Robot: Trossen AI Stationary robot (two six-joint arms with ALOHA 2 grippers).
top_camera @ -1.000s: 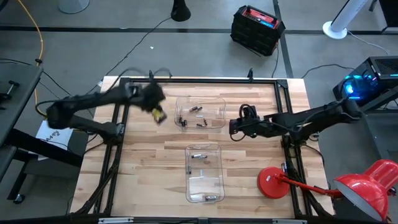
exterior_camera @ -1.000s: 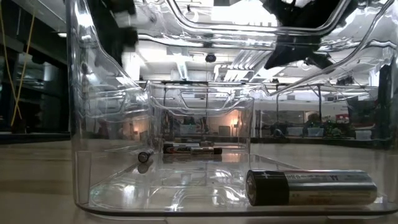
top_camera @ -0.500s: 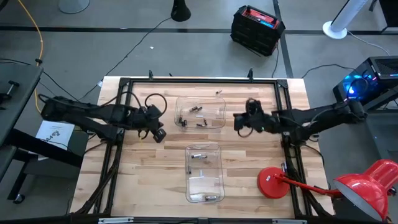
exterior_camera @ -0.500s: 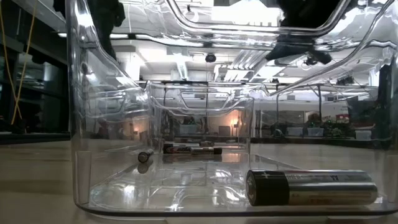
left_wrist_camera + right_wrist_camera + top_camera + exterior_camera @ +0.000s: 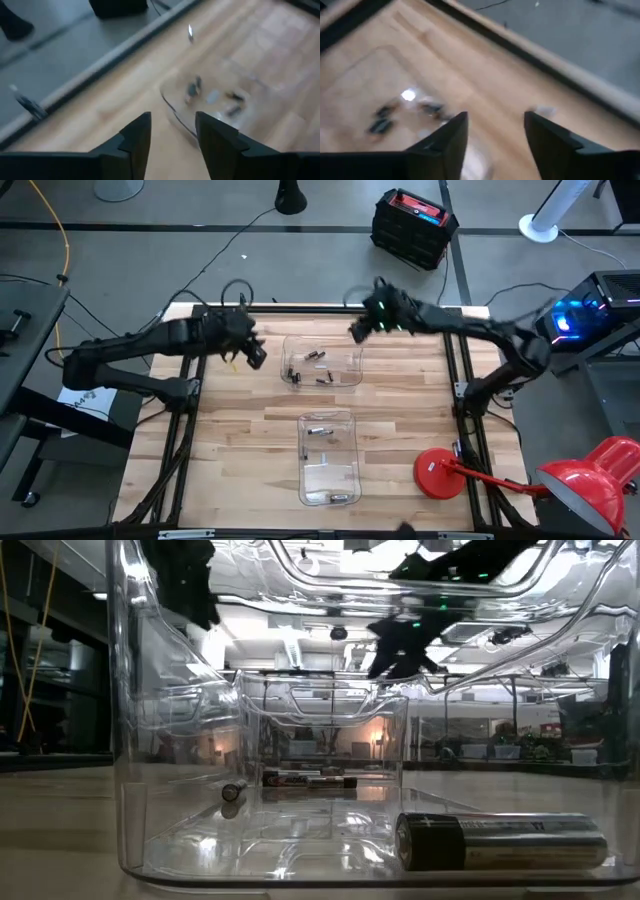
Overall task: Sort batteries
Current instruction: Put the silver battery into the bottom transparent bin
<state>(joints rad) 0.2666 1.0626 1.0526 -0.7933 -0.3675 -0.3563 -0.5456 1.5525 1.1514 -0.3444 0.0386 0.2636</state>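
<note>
Lying in the near clear bin (image 5: 329, 460) are a few batteries (image 5: 321, 430); more sit in the far bin (image 5: 322, 360), between the empty, parted left gripper (image 5: 255, 358) and right gripper (image 5: 357, 330), near the table's (image 5: 240, 440) far edge.

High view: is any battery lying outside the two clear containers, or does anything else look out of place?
Yes. One small battery lies alone on the wooden table, beyond the far clear container, near the table's far edge. The other batteries lie inside the containers. Nothing looks spilled or damaged.
</note>
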